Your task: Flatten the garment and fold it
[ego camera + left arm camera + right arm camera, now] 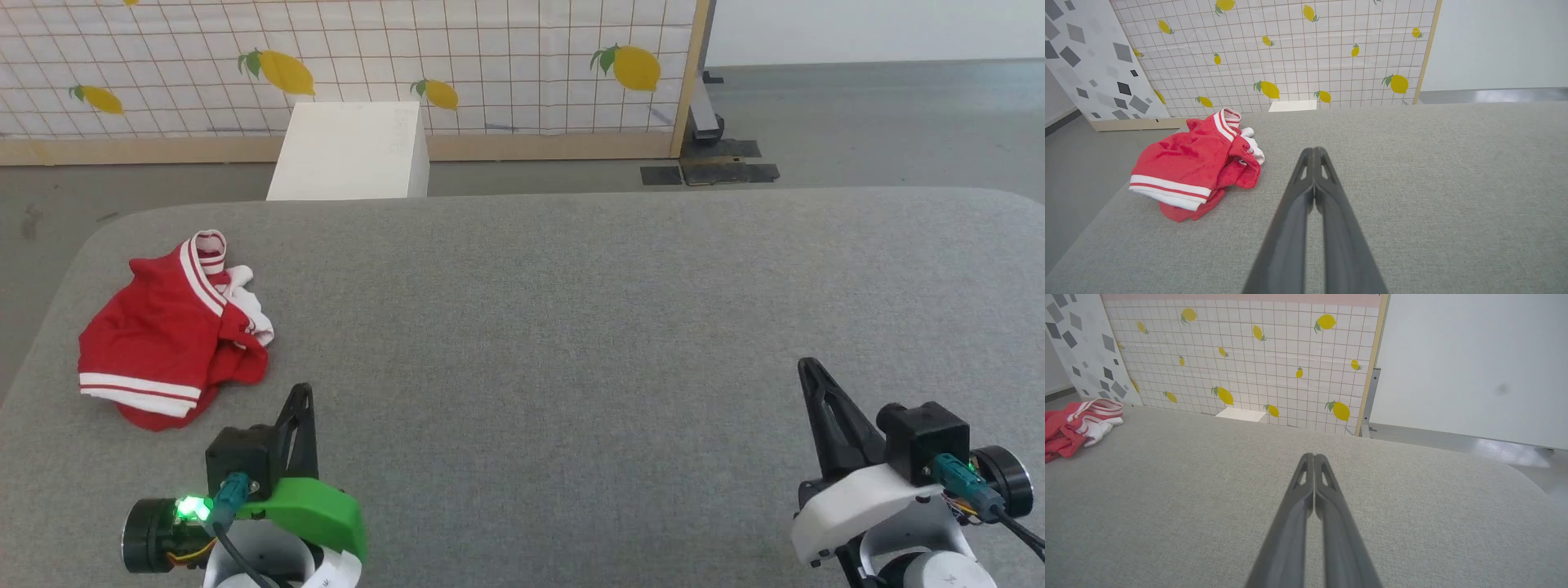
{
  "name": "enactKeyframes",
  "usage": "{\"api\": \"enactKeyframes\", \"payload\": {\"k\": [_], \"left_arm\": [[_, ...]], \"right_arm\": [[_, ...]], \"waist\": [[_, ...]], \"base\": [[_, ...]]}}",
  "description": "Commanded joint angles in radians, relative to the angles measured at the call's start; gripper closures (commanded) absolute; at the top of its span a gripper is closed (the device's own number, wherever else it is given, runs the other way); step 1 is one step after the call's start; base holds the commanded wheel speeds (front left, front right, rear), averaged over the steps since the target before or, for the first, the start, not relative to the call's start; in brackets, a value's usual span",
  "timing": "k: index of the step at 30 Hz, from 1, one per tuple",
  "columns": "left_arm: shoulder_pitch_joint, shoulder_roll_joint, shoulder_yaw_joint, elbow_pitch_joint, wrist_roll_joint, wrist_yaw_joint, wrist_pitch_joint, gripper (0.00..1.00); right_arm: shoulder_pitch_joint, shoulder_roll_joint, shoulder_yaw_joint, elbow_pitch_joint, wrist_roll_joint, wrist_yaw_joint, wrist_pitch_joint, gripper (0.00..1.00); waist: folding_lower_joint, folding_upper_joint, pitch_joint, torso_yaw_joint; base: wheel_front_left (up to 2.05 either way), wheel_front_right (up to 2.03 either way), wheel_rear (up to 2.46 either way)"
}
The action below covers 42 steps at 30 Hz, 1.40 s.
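The garment (167, 327) lies crumpled in a heap at the far left of the grey counter (571, 310), close to its left edge. Its red cloth is bunched, with a striped hem band along the near side, a loop of striped trim at the far end and some white lining showing on the right. Nothing is spread or folded yet, so the step in hand looks to be the first reach and pick-up. To do it well, the left claw (302, 392) should open before it comes down and take a single layer at a clear edge. The striped hem band facing it seems the best candidate. Pinching the middle of the heap would likely lift several layers at once and leave them tangled. Drawing the cloth toward the middle of the counter would give both arms room to spread it, and would lessen the risk of it slipping off the left edge. The left claw is poised just near and right of the heap, apart from it, fingers pressed together and empty, pointing toward the far side. The right claw (808, 363) is likewise closed tight on nothing, raised over bare counter at the near right, well apart from the garment, its fingers leaning slightly left.
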Motion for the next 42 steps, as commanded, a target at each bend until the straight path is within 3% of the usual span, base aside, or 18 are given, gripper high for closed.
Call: {"api": "enactKeyframes", "payload": {"k": [1, 2, 3, 42], "left_arm": [[-0.016, -0.006, 0.004, -0.002, 0.01, -0.001, 0.002, 1.0], [-0.016, -0.006, 0.004, -0.002, 0.01, -0.001, 0.002, 1.0], [0.0, 0.0, 0.0, 0.0, 0.0, 0.0, 0.0, 0.0], [0.0, 0.007, -0.01, 0.002, -0.014, -0.001, 0.008, 0.0]], "right_arm": [[-0.019, 0.003, 0.002, -0.006, -0.006, -0.001, 0.0, 1.0], [-0.019, 0.003, 0.002, -0.006, -0.006, -0.001, 0.0, 1.0], [0.0, 0.0, 0.0, 0.0, 0.0, 0.0, 0.0, 0.0], [-0.009, 0.0, -0.001, -0.001, 0.021, 0.0, 0.0, 0.0]], "waist": [[0.0, 0.0, 0.0, 0.0], [0.0, 0.0, 0.0, 0.0], [0.0, 0.0, 0.0, 0.0], [0.0, 0.0, -0.003, -0.001]], "base": [[0.0, 0.0, 0.0], [0.0, 0.0, 0.0], [0.0, 0.0, 0.0], [0.0, 0.0, 0.0]]}}
